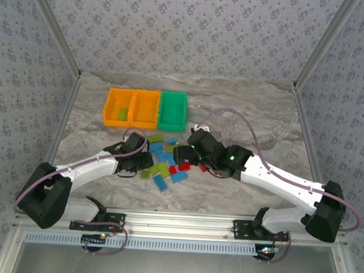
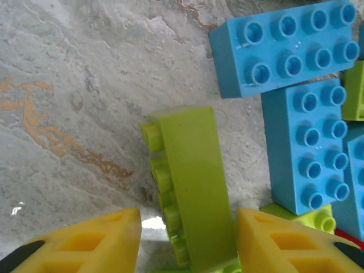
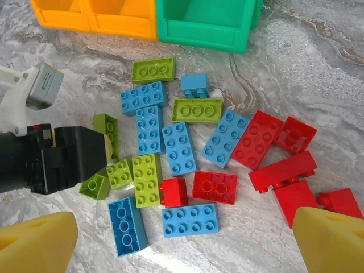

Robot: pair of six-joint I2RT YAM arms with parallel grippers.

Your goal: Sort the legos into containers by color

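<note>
Red, light blue and lime green legos (image 1: 167, 163) lie in a loose pile between the arms. My left gripper (image 2: 187, 239) is open and straddles a lime green brick (image 2: 190, 187) that lies on its side on the table. A small gap shows at the left finger (image 2: 85, 242). From the right wrist view this same brick (image 3: 108, 133) sits at the left gripper's black tip. My right gripper (image 3: 185, 244) hangs wide open above the pile, over a blue brick (image 3: 190, 220), holding nothing. Two orange containers (image 1: 108, 107) (image 1: 146, 93) and a green one (image 1: 171, 126) stand in a row behind.
One lime green brick (image 1: 122, 113) lies inside the left orange container. Red bricks (image 3: 281, 170) cluster on the right of the pile, blue (image 3: 179, 149) and green ones toward the left. Bare marbled table (image 1: 251, 110) stretches right of the containers. Patterned walls enclose the table.
</note>
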